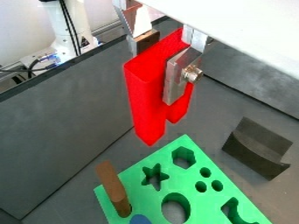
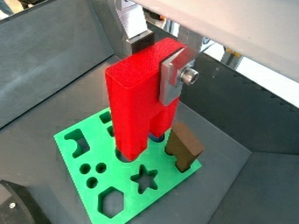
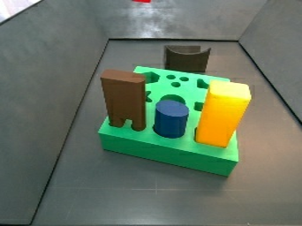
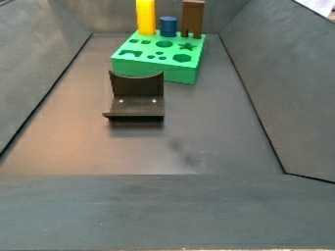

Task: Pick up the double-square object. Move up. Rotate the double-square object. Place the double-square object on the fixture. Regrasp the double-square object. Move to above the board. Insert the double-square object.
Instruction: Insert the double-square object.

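Most of the task is judged done: the double-square object [image 1: 152, 94] is held clamped in the gripper [image 1: 177, 72] high above the board [image 2: 87, 162], well apart from the fixture [image 4: 135, 95] on the worktop, and only insertion is left

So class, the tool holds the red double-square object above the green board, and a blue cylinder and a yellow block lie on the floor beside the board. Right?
Not quite. The tool does hold the double-square object above the board, but a side view shows the blue cylinder and yellow block standing in the board, not on the floor.
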Available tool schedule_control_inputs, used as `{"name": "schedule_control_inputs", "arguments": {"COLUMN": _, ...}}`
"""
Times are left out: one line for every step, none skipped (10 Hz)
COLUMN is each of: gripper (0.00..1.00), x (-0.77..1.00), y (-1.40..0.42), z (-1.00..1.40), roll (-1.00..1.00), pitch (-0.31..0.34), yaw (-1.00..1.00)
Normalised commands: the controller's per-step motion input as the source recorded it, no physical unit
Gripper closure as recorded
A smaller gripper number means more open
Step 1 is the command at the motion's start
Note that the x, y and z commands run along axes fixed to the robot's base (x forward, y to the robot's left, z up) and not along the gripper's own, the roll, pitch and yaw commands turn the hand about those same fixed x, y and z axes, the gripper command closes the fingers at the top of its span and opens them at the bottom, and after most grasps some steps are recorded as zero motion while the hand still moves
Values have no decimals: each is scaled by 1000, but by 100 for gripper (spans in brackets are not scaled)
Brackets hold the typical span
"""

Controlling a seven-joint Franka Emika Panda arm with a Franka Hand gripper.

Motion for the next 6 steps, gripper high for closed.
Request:
{"name": "schedule_control_inputs", "arguments": {"gripper": 100, "x": 337, "y": -194, "z": -43, "roll": 0, "pitch": 0, "yaw": -97}}
{"name": "schedule_control_inputs", "arguments": {"gripper": 100, "x": 726, "y": -174, "z": -49, "roll": 0, "pitch": 0, "yaw": -231}}
{"name": "schedule_control_inputs", "arguments": {"gripper": 100, "x": 777, "y": -131, "z": -40, "roll": 0, "pitch": 0, "yaw": -300}}
{"name": "schedule_control_inputs", "arguments": {"gripper": 100, "x": 769, "y": -86, "z": -9, "roll": -9, "pitch": 0, "yaw": -349}}
{"name": "schedule_control_inputs", "arguments": {"gripper": 100, "x": 674, "y": -51, "z": -11, "roll": -9, "pitch": 0, "yaw": -451}}
{"name": "schedule_control_inputs", "arguments": {"gripper": 100, "x": 786, "y": -29, "z": 0, "roll": -10, "pitch": 0, "yaw": -357}}
